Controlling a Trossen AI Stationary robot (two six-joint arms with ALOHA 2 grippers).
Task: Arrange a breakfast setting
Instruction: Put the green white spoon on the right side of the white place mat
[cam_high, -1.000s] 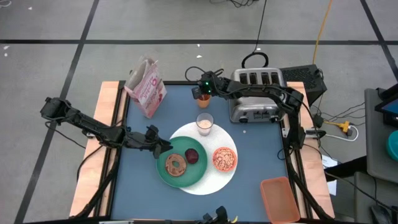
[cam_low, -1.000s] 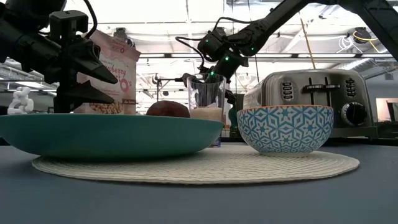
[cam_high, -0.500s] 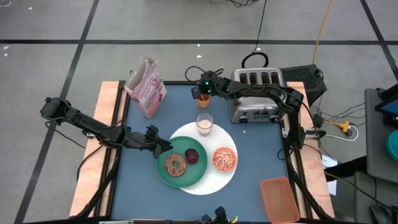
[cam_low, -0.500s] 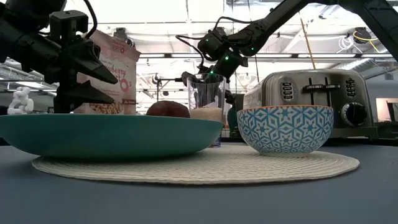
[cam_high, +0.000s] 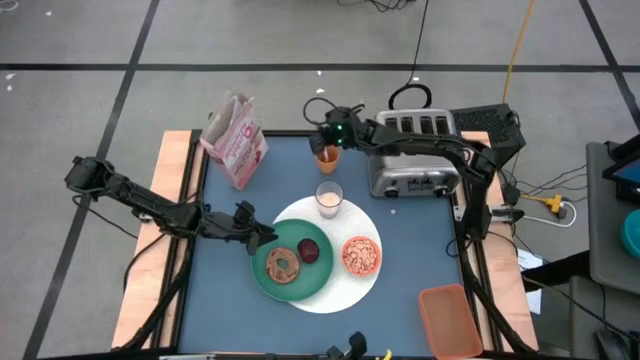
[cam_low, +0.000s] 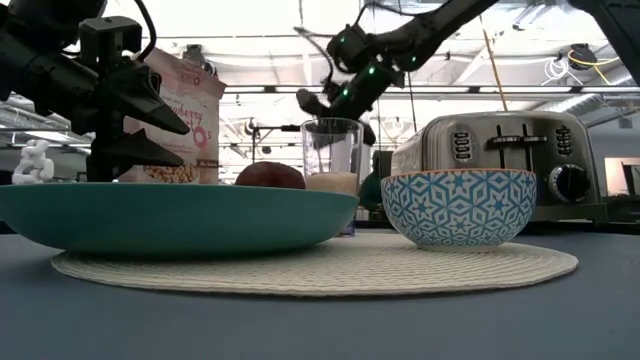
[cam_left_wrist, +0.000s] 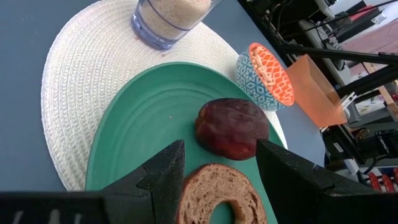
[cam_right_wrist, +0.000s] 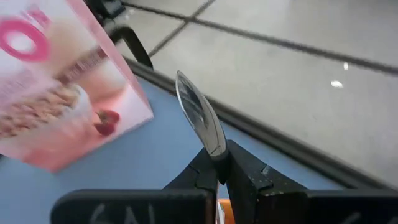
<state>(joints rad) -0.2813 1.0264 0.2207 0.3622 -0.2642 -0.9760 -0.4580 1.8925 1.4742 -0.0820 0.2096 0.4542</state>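
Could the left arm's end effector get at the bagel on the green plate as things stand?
Probably yes: the left end effector is open at the green plate's edge, and the bagel lies uncovered right ahead, beside the dark red fruit.

The blue surface (cam_high: 230, 300) holds a round white mat (cam_high: 352, 290) next to the left tool (cam_high: 262, 236). A pink cereal bag (cam_high: 236, 142), an orange cup (cam_high: 327, 155) and a silver toaster (cam_high: 412, 152) stand near the right tool (cam_high: 322, 138). An orange tray (cam_high: 449, 320) sits far from both.
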